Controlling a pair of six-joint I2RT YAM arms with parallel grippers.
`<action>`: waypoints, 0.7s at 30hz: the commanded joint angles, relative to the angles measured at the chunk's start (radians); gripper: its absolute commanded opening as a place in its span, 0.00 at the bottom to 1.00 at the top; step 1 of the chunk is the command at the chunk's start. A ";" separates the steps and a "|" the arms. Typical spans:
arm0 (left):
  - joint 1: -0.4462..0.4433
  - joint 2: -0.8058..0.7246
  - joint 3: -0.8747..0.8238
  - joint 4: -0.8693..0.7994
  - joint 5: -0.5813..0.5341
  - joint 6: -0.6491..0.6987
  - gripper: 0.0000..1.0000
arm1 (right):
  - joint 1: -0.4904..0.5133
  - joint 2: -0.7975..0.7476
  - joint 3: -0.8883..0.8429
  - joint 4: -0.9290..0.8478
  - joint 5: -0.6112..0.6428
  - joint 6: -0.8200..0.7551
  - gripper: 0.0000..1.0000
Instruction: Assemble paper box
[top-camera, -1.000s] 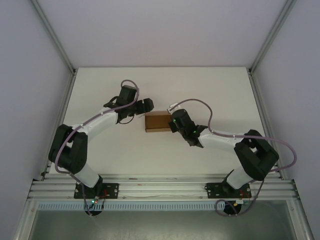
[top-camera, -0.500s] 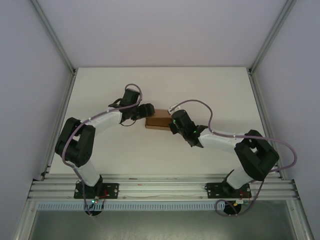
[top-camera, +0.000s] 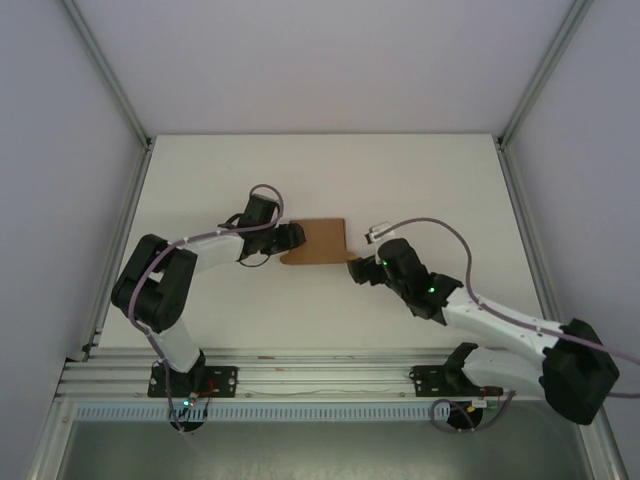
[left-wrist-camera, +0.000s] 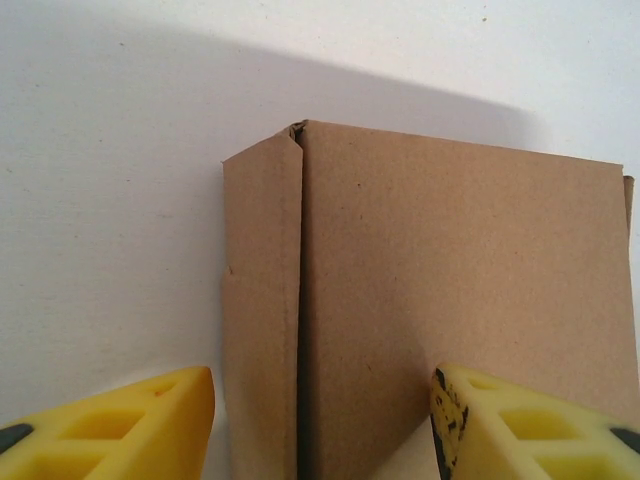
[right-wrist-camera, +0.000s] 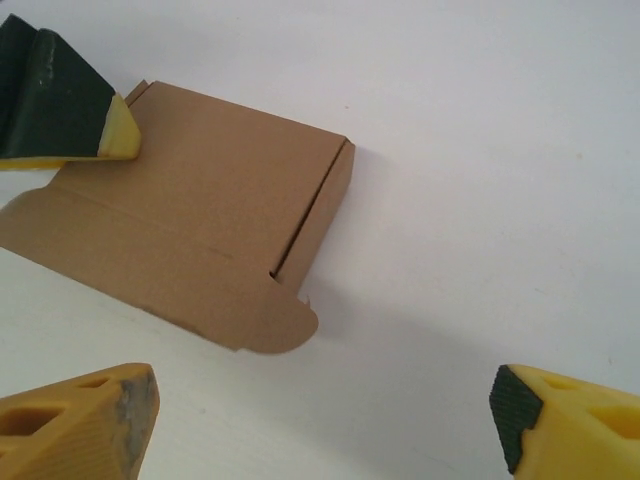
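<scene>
**Paper box lying mid-bench, both claws open**

Your paper box (top-camera: 318, 243) is lying near the middle of the white bench (top-camera: 420, 180), a brown kraft piece with its broad panel facing up. In the left wrist view a narrow side panel (left-wrist-camera: 260, 300) is folding along a crease at one edge of it. In the right wrist view a rounded tab (right-wrist-camera: 285, 325) is sticking out at the near corner.

Your left claw (top-camera: 292, 238) is sitting at the box's left end with its jaws partly open. One yellow finger (left-wrist-camera: 110, 420) is lying beside the narrow panel over bare bench, and the other is overlapping the broad panel. You cannot tell whether either is pressing on the cardboard.

Your right claw (top-camera: 358, 270) is hovering just beside the box's right end, jaws spread wide and gripping nothing, apart from the cardboard.
</scene>
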 joint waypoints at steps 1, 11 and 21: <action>0.007 0.021 -0.021 0.035 0.015 0.030 0.58 | -0.007 -0.076 -0.022 -0.042 0.020 0.050 0.96; 0.008 0.062 -0.042 0.100 0.053 0.023 0.57 | -0.116 0.136 0.192 -0.061 -0.055 0.327 1.00; 0.007 0.074 -0.042 0.112 0.068 0.035 0.56 | -0.221 0.582 0.427 -0.093 -0.265 0.430 0.80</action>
